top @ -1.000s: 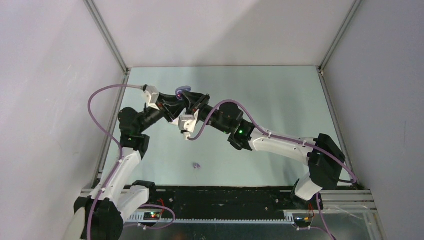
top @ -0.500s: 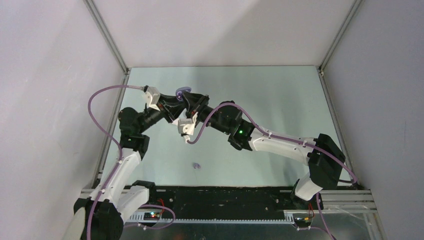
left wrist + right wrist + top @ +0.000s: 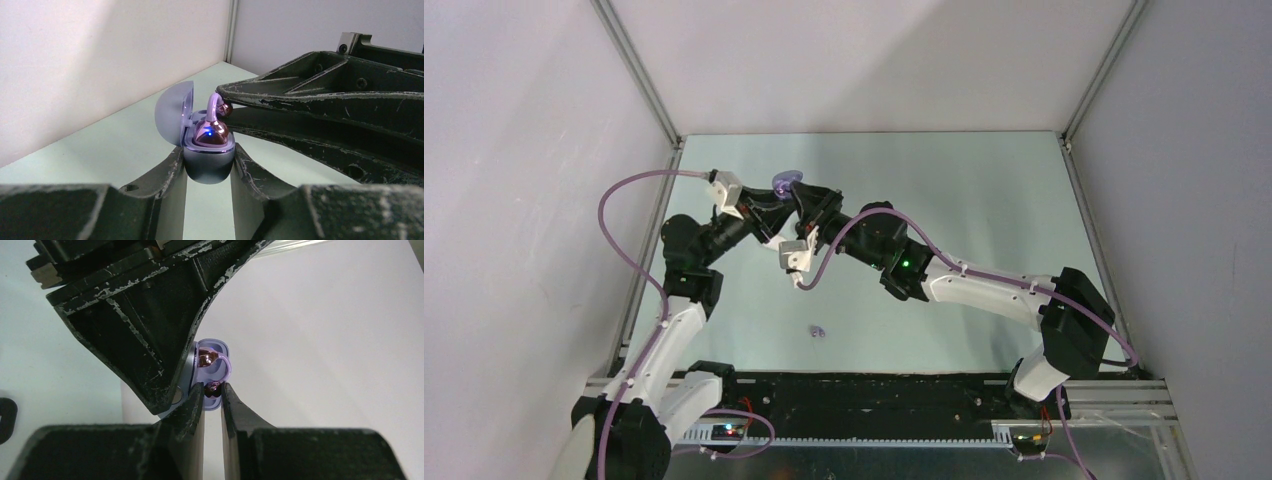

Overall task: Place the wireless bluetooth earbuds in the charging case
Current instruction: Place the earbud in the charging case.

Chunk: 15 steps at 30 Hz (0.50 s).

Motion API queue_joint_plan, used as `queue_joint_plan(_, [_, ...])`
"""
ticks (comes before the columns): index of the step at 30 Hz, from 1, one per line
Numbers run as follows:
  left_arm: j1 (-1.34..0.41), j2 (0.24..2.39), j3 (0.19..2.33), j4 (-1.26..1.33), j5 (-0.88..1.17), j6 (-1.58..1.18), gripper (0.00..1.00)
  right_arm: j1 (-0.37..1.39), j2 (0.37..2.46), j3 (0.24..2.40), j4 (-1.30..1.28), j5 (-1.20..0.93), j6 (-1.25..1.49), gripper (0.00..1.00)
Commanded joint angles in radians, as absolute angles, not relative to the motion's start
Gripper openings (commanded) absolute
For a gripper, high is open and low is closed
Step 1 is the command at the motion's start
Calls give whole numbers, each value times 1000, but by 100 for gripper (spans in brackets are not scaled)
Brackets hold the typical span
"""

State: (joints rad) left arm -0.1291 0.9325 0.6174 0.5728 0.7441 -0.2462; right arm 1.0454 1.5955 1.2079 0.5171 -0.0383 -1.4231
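Left gripper (image 3: 209, 159): fingers drawn in narrow and clamped on the two sides of the charging case (image 3: 210, 167), holding its grey-blue base upright between the pads. Lid (image 3: 172, 112) of the case hinged open, standing up on the side toward the wall. Right gripper (image 3: 213, 390): reaching in from the opposite side, fingers nearly together and pinching the small dark-pink knob of the lavender earbud (image 3: 212, 134) at their very tips. Glossy mauve body of this earbud sits in the near well of the case, a blue light lit on its face; a curved lavender stem arches from the body up to the pinched knob. Whether the body is fully seated cannot be told. Right wrist view: case seen past the broad black finger of the left gripper, the earbud's stem looping over the open well, the knob just between the right fingertips. Top view: both grippers meet over the far left part of the table (image 3: 984, 190), the case at their junction. Second earbud (image 3: 818, 331), lavender, lies alone on the table near the front edge, well apart from the case and from both grippers
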Motion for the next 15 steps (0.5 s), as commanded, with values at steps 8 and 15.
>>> queue_joint_plan(8, [-140, 895, 649, 654, 822, -192, 0, 1052, 1595, 1213, 394, -82, -1455, 3])
queue_joint_plan(15, [-144, 880, 646, 620, 864, -120, 0, 1044, 1587, 1213, 334, -145, -1459, 21])
